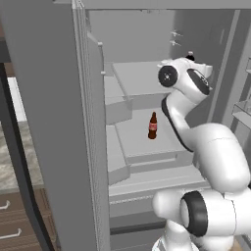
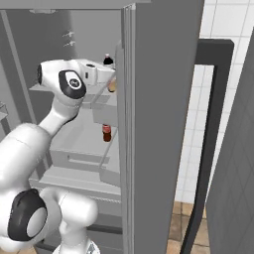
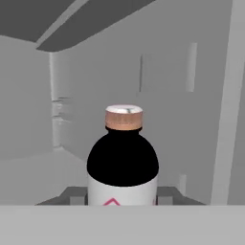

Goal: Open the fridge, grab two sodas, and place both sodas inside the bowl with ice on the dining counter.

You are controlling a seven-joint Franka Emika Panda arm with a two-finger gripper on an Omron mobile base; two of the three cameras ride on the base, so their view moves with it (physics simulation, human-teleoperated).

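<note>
Closest in the left base view is my arm [image 1: 215, 162], glossy white shells with dark joint rings, bent up and into the open fridge [image 1: 49, 122] so that the jaws reach an upper level. Well below the jaws, one soda [image 1: 153, 126] stands upright on a flat matte grey shelf [image 1: 147, 144]: a small dark bottle with a narrow neck and a red label, and by my reckoning it is left for the second trip. In the right base view the same soda stands in plain view to the right of the arm, still well beneath the jaws. The fridge door [image 2: 158, 124] is swung wide to give me room, a smooth grey slab with a long dark bar handle [image 2: 213, 124] on the side away from the jaws. In the hand view my gripper [image 3: 122, 200] straddles a bottle [image 3: 122, 162], one grey tip on each side of its white label. Its rounded shoulder is black and shiny, its cap coppery, and it stands upright and centred between the jaws, which I take to be lined up for a side grasp. I cannot tell whether the jaws are pressing it yet or only flanking it. Beyond the jaws are plain grey fridge walls.
</note>
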